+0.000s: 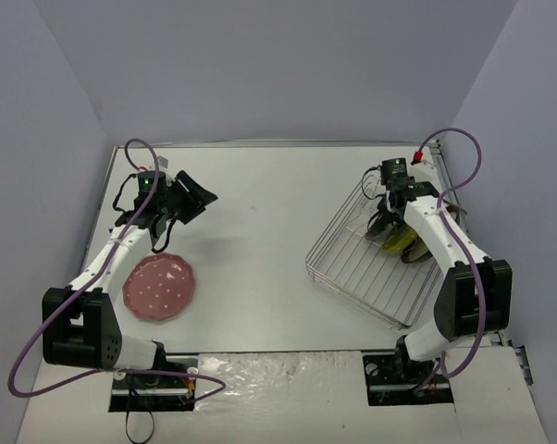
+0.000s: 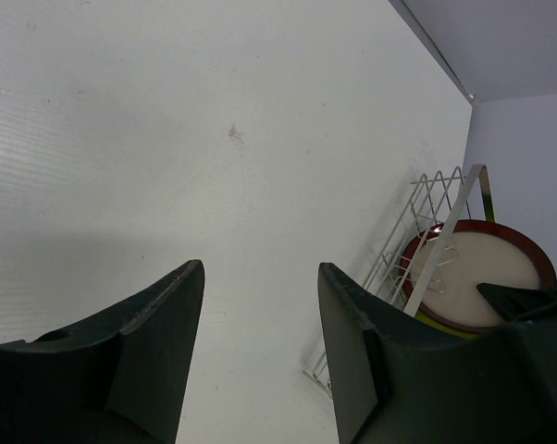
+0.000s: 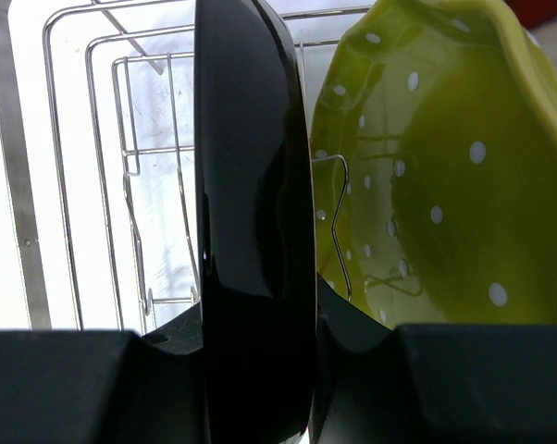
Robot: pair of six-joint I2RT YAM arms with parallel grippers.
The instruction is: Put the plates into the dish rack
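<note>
1. The table (image 1: 260,250) is white and matt, with both arm bases bolted at its near edge.
2. The pink plate (image 1: 158,288) lies flat near the near-left corner, just beside the left arm's lower link.
3. The rack (image 1: 348,268) sits askew along the right edge, with bare wire on its near half.
4. The left arm rises from its base and reaches toward the far-left corner. The left gripper (image 1: 193,196) hangs above bare table with its jaws apart and nothing between them.
5. The right arm folds up from its base and reaches over the rack's far end. The right gripper (image 1: 385,205) is clamped on the rim of a dark plate (image 3: 255,231) that stands on edge among the wires.
6. The green plate (image 3: 445,166) stands upright just beside it in the rack.
7. The left wrist view shows a red-rimmed plate (image 2: 477,277) upright in the rack. I cannot tell whether it is the gripped one.
8. Plain grey-lilac walls (image 1: 278,65) close the left, far and right edges.
</note>
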